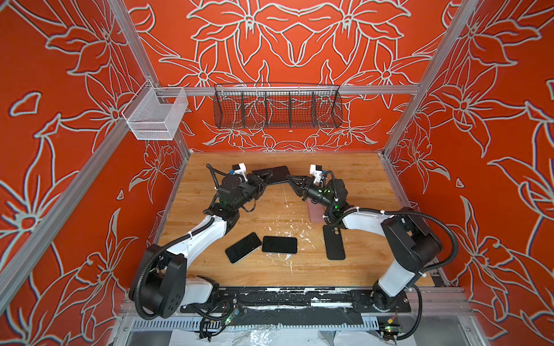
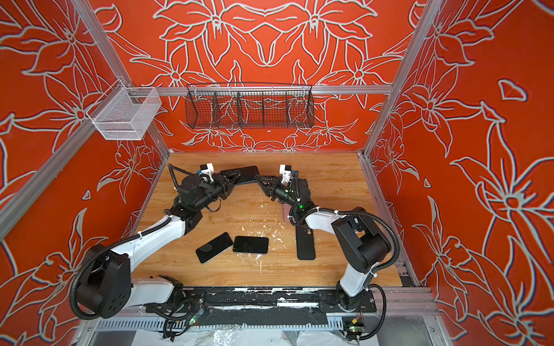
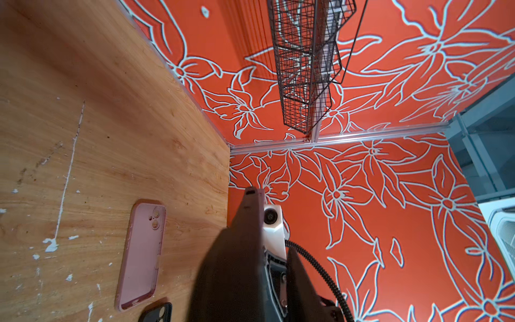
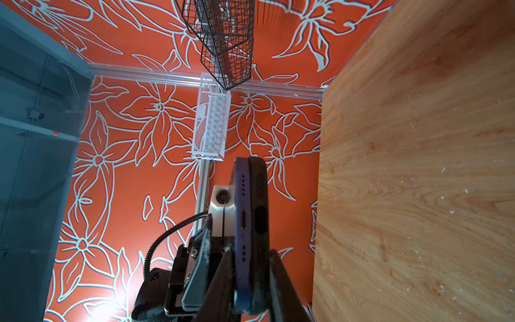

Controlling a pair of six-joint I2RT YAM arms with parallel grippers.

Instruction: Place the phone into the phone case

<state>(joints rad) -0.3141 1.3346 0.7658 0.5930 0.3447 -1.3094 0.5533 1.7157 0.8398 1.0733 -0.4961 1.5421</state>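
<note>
Phone (image 4: 243, 223) is up off the surface (image 1: 344, 269) at the far middle, and the right wrist view gives the close look. Its purple bottom edge is pressed flat against the black case (image 4: 259, 195), ports lying beside the case's cut-outs, not inside them. So phone and case are together, but at this end the phone is not seated.

The right claw (image 1: 291, 179) has the pair pinched, one dark finger (image 4: 281, 287) on each side, jaws nearly closed around both. From the other side, the left claw (image 1: 267, 177) sits at the opposite end of the pair in both top views. Its tips overlap the case, but whether it is gripping or only touching cannot be told; the left wrist view is a dark blur up close.

Down on the surface, a pink case (image 3: 142, 251) lies flat beneath the right arm, with a spare black case (image 1: 333, 243) just nearer the front. Toward the near middle, a slanted phone (image 1: 243, 247) and a straight phone (image 1: 279, 244) lie screen up, just beside each other. Up on the frame hang a black wire basket (image 1: 277, 107) and a white mesh basket (image 1: 156, 115).
</note>
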